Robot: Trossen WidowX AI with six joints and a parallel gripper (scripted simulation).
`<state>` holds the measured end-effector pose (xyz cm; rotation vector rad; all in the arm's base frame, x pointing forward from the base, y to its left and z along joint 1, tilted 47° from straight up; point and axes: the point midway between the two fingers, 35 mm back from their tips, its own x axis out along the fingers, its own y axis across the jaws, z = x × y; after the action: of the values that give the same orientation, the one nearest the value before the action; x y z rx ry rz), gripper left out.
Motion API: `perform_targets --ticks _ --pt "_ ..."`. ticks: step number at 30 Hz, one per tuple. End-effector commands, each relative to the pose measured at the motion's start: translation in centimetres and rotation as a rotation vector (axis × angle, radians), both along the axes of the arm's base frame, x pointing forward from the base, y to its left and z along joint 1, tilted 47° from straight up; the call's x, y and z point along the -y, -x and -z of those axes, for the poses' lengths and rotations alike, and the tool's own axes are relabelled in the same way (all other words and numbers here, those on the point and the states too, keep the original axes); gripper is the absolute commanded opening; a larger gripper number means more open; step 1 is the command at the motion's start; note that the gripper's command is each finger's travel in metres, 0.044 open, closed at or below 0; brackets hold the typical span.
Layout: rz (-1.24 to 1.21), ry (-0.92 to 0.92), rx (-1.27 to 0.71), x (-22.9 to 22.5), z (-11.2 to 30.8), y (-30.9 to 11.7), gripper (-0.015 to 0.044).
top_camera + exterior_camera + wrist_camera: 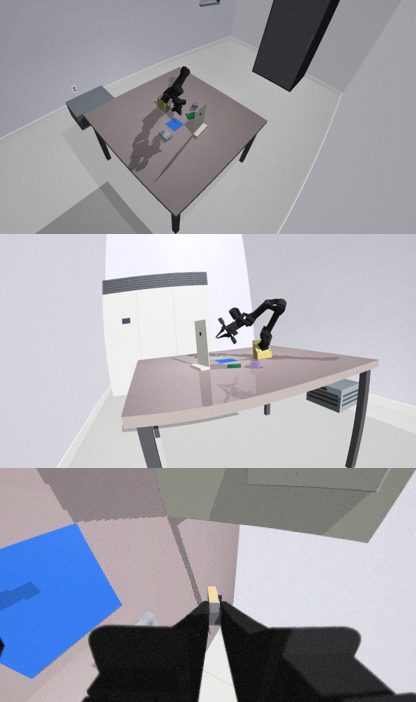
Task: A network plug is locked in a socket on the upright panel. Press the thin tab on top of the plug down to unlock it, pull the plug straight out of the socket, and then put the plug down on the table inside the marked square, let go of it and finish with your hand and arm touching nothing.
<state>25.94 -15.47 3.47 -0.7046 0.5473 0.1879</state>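
Note:
The small network plug (181, 116) (215, 338) (213, 603), with a yellowish front end, is out of the socket and held in the air. My gripper (180, 115) (217, 337) (214, 606) is shut on it, tilted downward, a short way in front of the panel. The upright pale panel (198, 120) (202, 350) (280, 510) stands on its white foot, with the dark empty socket (200, 113) (200, 333) in its face. The blue marked square (175, 125) (226, 360) (65, 613) lies flat on the table, below and to the left of the plug in the wrist view.
A green piece (190, 115) (234, 365) lies beside the square. A purple block (195, 105) (255, 364) is nearer the arm's yellow base (162, 105) (261, 351). A grey flat box (165, 134) lies beyond the square.

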Motion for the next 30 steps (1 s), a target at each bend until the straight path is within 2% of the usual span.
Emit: perform_targets --ticks 1,22,30 --pt "-0.046 -0.030 -0.055 -0.3 1.3 0.5 0.0000" --pt "-0.300 -0.260 -0.236 -4.0 5.7 3.8 0.0000" --pt "-0.308 -0.269 -0.239 -4.3 6.1 3.8 0.0000"
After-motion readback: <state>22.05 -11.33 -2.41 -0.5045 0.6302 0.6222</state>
